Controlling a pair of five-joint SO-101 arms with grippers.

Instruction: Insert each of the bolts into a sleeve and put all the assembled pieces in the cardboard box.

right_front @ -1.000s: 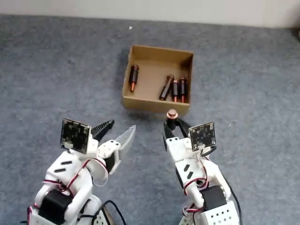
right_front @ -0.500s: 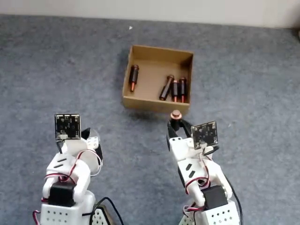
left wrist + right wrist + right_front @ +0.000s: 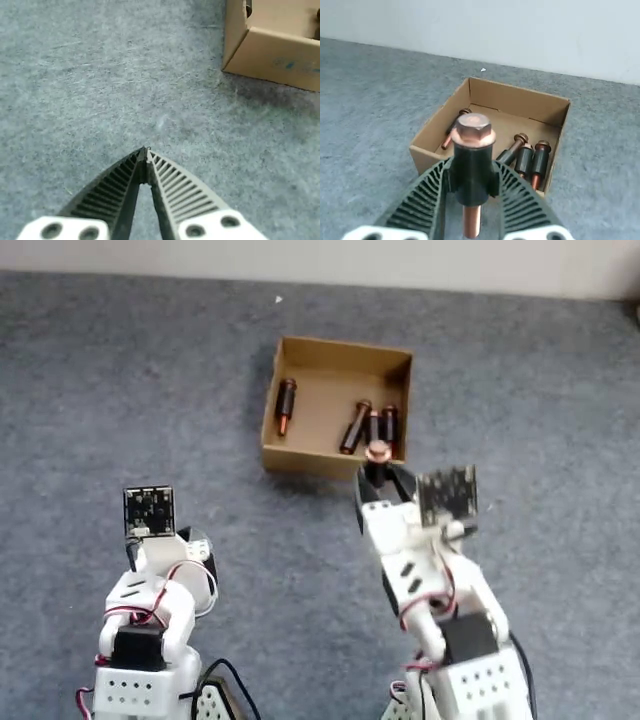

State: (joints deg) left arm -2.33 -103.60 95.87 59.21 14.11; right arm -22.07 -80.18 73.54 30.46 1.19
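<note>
My right gripper (image 3: 470, 187) is shut on an assembled piece (image 3: 471, 160), a copper bolt standing upright in a black sleeve. In the high view that piece (image 3: 377, 462) hangs over the near wall of the cardboard box (image 3: 290, 462), held by the right gripper (image 3: 378, 487). Several assembled pieces lie inside the box: one (image 3: 285, 405) at the left, three (image 3: 371, 428) side by side at the right, also seen as three pieces (image 3: 526, 157) in the right wrist view. My left gripper (image 3: 145, 154) is shut with nothing in it, over bare carpet near a corner of the box (image 3: 270, 50).
Grey carpet (image 3: 130, 390) covers the whole table with free room on all sides of the box. A pale wall (image 3: 320, 260) runs along the far edge. The left arm (image 3: 150, 570) stands drawn back at the near left.
The right gripper has raised the assembled piece at the box's near wall. The left gripper, open a second ago, has shut and the left arm has pulled back.
</note>
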